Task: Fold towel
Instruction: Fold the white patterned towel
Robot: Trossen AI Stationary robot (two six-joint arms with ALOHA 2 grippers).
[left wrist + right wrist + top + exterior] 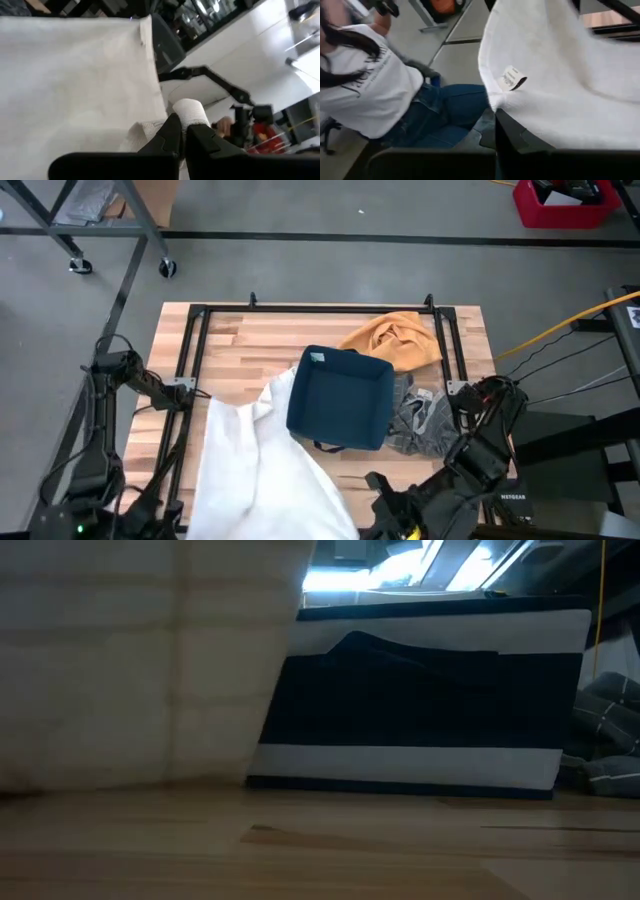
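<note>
White terry cloth is pinched in the closed fingers of the left gripper, a rolled bit of hem bulging just past the tips, and the right gripper is likewise shut on the towel's edge, close to its small sewn label. From both grips the white towel runs away across the wooden table, its long axis reaching from the near edge up toward the dark blue fabric bin, whose side its far end touches. The two held corners sit at the near edge, so the fold probably turns on carrying them forward over that far end. Beyond the bin lie an orange cloth and a grey checked cloth, both apart from the grippers.
</note>
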